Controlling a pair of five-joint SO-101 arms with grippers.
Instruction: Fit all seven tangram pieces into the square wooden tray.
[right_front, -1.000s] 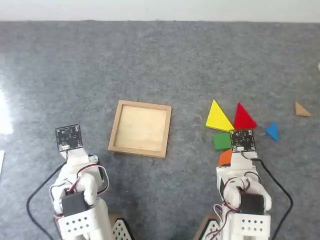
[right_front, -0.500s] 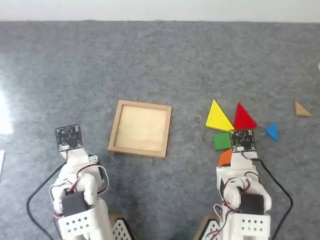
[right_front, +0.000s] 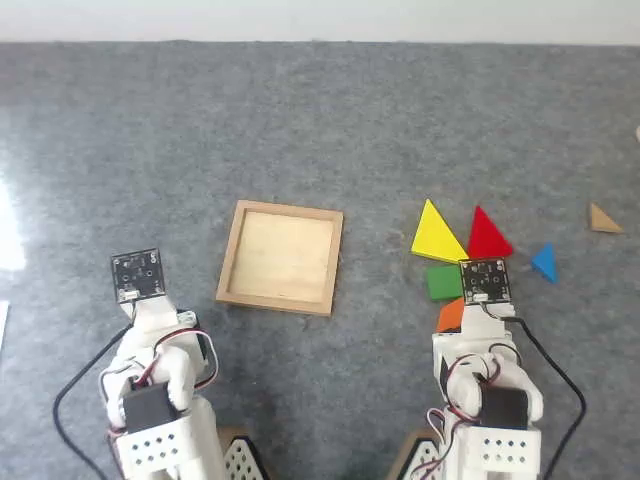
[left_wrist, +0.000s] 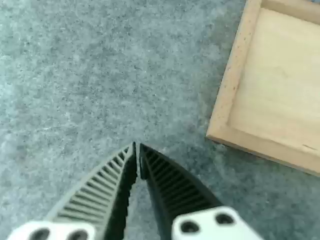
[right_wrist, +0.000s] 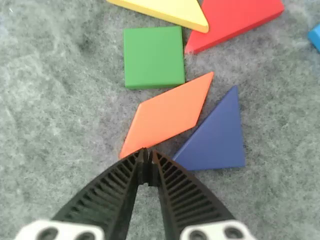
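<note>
Just ahead of right end effector, pinched together: orange parallelogram; left end effector together, near tray.

Overhead high view, left wrist close, sharing tray

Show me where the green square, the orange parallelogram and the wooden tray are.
green square (right_wrist: 154, 56), right wrist view, centre of face.
orange parallelogram (right_wrist: 167, 114), right wrist view, middle of face.
wooden tray (right_front: 232, 250), high view, left rim.

On mottled grey carpet are shown a pale-wood tray, yellow triangle, red triangle, green square, orange parallelogram, navy triangle, light-blue triangle and tan triangle.
</note>
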